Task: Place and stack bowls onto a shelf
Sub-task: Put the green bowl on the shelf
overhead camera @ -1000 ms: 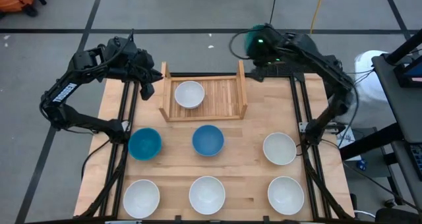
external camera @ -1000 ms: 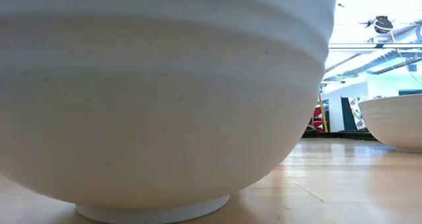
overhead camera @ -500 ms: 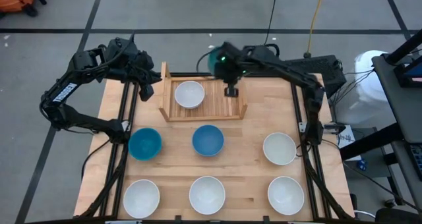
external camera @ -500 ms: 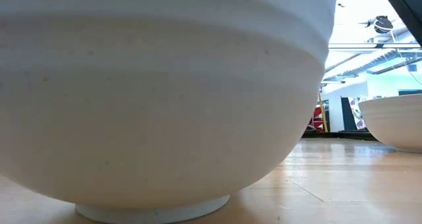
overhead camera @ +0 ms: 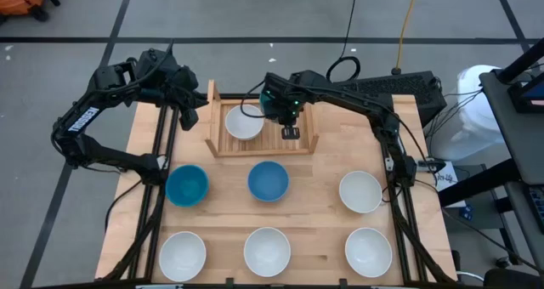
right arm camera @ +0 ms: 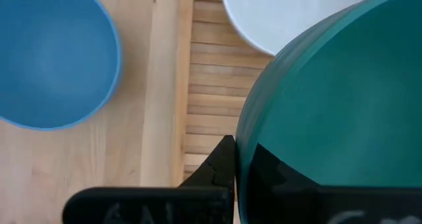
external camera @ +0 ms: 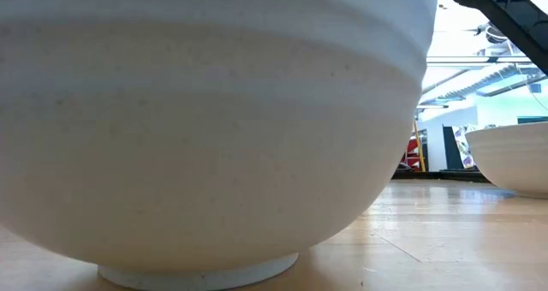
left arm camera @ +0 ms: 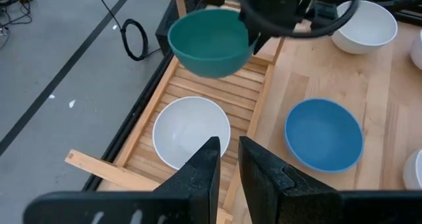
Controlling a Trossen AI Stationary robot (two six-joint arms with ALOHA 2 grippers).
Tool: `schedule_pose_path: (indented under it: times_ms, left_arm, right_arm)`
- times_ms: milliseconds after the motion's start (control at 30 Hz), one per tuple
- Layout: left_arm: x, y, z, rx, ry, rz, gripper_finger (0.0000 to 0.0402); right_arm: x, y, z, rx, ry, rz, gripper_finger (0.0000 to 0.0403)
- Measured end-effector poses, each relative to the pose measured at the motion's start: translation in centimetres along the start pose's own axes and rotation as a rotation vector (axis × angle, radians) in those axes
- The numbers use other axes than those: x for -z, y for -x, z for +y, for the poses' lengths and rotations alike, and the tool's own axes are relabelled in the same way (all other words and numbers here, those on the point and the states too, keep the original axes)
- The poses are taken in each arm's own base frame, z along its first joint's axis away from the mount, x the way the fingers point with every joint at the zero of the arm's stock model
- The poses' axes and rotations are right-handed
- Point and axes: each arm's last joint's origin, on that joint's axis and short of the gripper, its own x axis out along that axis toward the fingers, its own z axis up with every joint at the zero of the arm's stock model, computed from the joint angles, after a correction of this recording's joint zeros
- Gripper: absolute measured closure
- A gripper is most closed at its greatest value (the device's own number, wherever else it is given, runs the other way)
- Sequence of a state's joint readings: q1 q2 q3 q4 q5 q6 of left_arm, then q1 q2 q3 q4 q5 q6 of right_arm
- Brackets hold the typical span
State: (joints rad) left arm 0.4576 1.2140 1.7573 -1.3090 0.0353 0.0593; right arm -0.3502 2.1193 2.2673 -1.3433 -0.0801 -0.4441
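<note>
Left pincer point(overhead camera: 189, 110), fingers point(left arm camera: 204, 168) nearly together, empty, waits off shelf's left board; white bowl point(overhead camera: 244, 121) on shelf point(overhead camera: 302, 140) just beyond it. Right pincer point(overhead camera: 285, 110) clamped on green bowl point(left arm camera: 210, 41), has swung from beyond tabletop's far edge, behind shelf's right end, to above shelf middle, white bowl just left of it. Judgement: lowering into free slot comes next. Blue bowls point(overhead camera: 269, 180) and other white bowls point(overhead camera: 360, 191) lie on tabletop, nearer robot's side of both pincers.

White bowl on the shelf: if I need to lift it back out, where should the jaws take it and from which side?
Take the white bowl by its rim, from above: it sits upright, mouth open. Judging by the high view, use the rim's left part, away from the right gripper holding the green bowl over the shelf.
</note>
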Motion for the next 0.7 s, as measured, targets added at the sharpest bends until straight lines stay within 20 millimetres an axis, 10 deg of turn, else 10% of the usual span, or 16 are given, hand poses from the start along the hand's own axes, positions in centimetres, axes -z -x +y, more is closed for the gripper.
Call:
schedule_pose_path:
  times_ms: [700]
  left_arm:
    - [0.1, 0.0, 0.0, 0.001, 0.024, 0.005, 0.0339]
  right_arm:
    - [1.6, -7.3, -4.7, -0.153, -0.104, 0.112, 0.0403]
